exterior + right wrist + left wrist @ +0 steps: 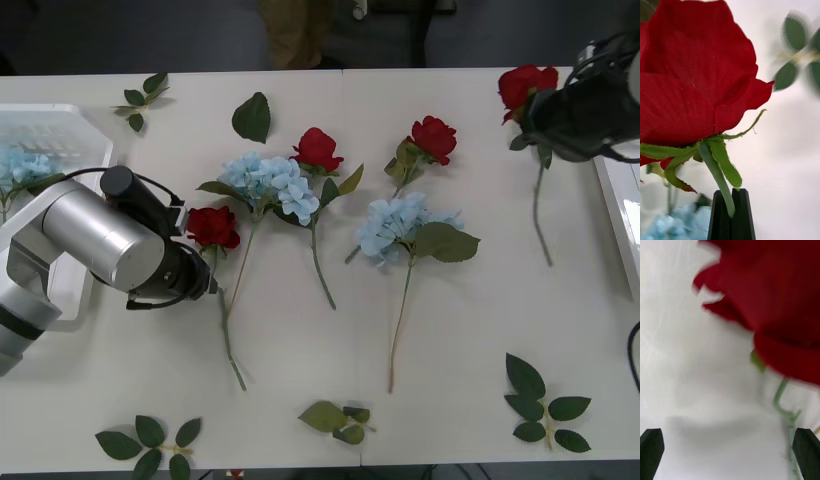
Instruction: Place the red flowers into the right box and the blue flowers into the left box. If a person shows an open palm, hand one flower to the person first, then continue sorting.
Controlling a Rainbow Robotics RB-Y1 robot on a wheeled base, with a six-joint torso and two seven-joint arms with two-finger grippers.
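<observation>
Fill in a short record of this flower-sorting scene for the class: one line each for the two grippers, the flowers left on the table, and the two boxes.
right gripper: shut on a red rose just under its head, near the right box
left gripper: open, close to a red rose lying on the table
other flowers on table: two more red roses, two blue hydrangeas
left box: holds blue hydrangea
right box contents: cannot tell

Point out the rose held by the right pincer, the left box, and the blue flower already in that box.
held rose (527,82), front view, on its red head.
left box (55,128), front view, on its slotted wall.
blue flower in the box (25,165), front view, on its petals.
</observation>
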